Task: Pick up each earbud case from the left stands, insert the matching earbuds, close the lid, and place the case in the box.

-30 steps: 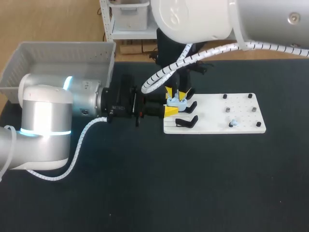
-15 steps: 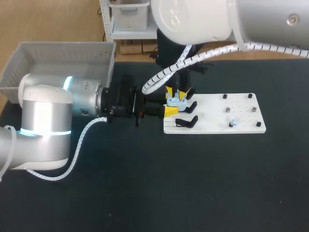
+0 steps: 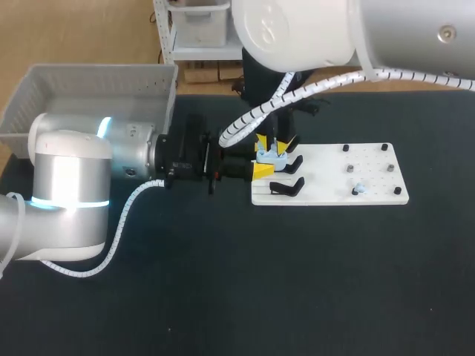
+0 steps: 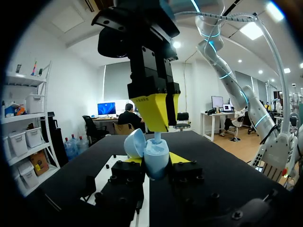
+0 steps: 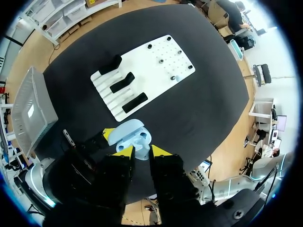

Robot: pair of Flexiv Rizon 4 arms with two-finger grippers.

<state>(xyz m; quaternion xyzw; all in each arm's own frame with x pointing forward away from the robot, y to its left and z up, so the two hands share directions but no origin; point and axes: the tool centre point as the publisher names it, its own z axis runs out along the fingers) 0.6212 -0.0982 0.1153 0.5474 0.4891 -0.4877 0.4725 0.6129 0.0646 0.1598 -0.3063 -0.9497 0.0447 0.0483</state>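
Note:
A light-blue earbud case with its lid open is held up near the white board's left end, my left gripper shut on it from both sides. In the left wrist view the case sits between the left gripper's yellow tips. My right gripper comes straight down over it, shut on a small pale-blue earbud whose lower end reaches into the case. From the right wrist view the case lies just ahead of the right gripper. Another earbud rests on the board's right part.
Black stands line the board's left side, and small pegs dot its right side. A grey bin stands at the table's far left corner. The table is dark and bare in front.
The right arm's hose has shifted slightly. Both grippers and the case stay almost where they were.

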